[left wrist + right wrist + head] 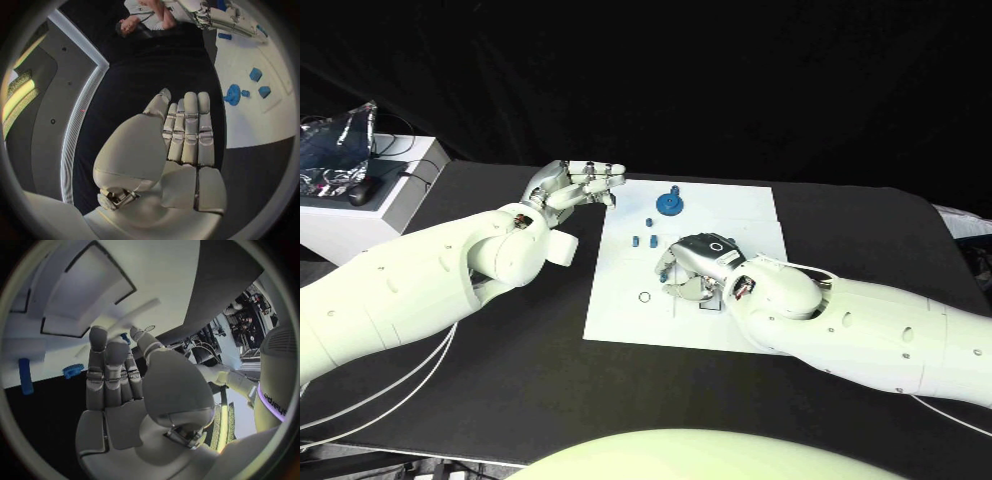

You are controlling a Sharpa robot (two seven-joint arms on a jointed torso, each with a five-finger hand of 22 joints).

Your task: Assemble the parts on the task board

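Observation:
The white task board lies in the middle of the black table. A round blue part sits near its far edge, with small blue parts just in front of it. My right hand is down over the board's middle, fingertips at a small blue part. In the right wrist view a speck of blue shows between that hand's thumb and a finger; whether it is held is unclear. My left hand hovers beside the board's far left corner, fingers straight and together, holding nothing. The blue parts lie apart from it.
A white box stands at the table's far left with a crinkled silver bag and a dark object on it. White cables hang under my left arm. An oval mark sits on the board's near left.

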